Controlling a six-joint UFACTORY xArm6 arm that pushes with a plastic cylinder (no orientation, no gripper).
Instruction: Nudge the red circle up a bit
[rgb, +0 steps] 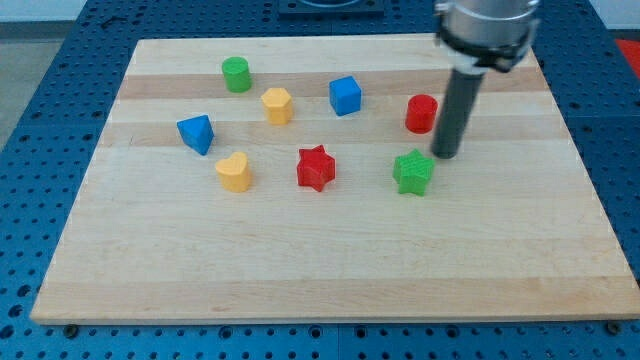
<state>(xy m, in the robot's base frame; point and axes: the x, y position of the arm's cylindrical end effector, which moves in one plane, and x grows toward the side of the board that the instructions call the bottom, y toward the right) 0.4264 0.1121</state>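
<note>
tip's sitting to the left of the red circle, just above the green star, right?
Not quite. In the camera view my tip is at the red circle's lower right, not its left. The rest holds: the tip sits just above the green star, near its upper right corner.
</note>
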